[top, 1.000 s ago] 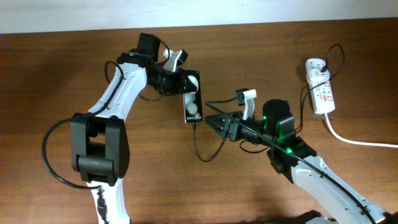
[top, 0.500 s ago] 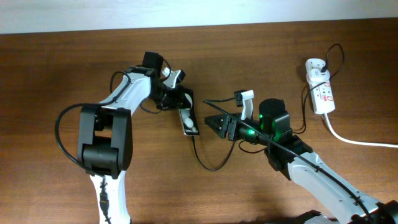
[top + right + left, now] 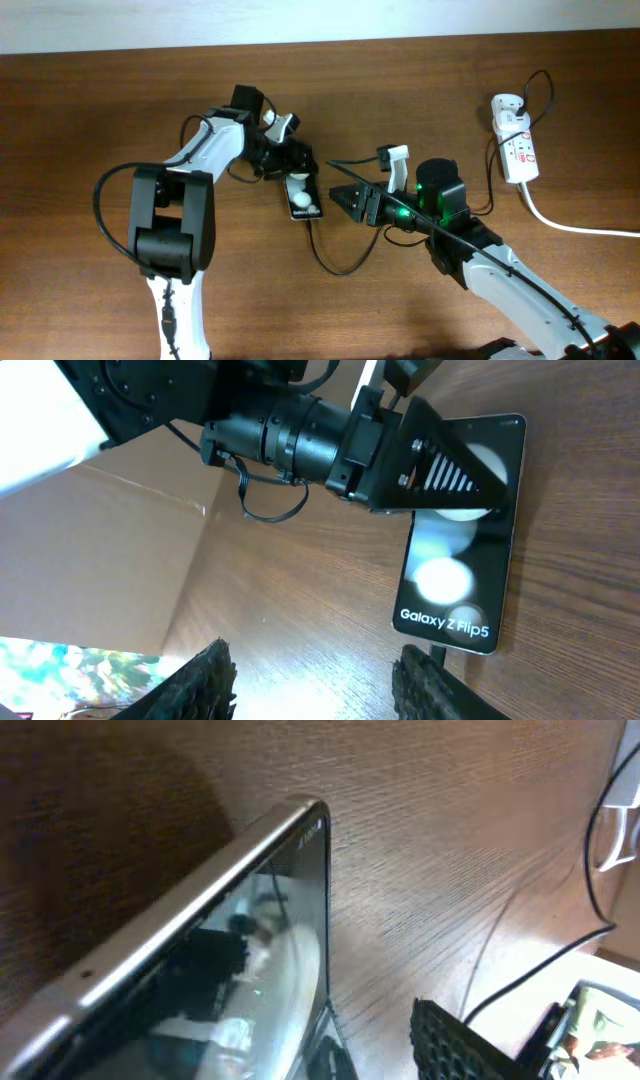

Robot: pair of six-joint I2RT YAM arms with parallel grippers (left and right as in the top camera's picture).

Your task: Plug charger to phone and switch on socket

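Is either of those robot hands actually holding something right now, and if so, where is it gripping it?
The left hand is letting go of the phone at its upper end, away from the lettering. The right hand is open and holds nothing.

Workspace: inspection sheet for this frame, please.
Surface: brown wood-grain table.
Job's things: phone screen up; socket at far right, switch state unreadable.
Clutter: nothing seen.
Grippers: left claw is opening to let go of the phone's far end; right claw open, empty, beside the phone.
Cables: charger loops from the phone's near end toward the socket; thick white cord exits right.
Surroundings: pale wall behind the table.
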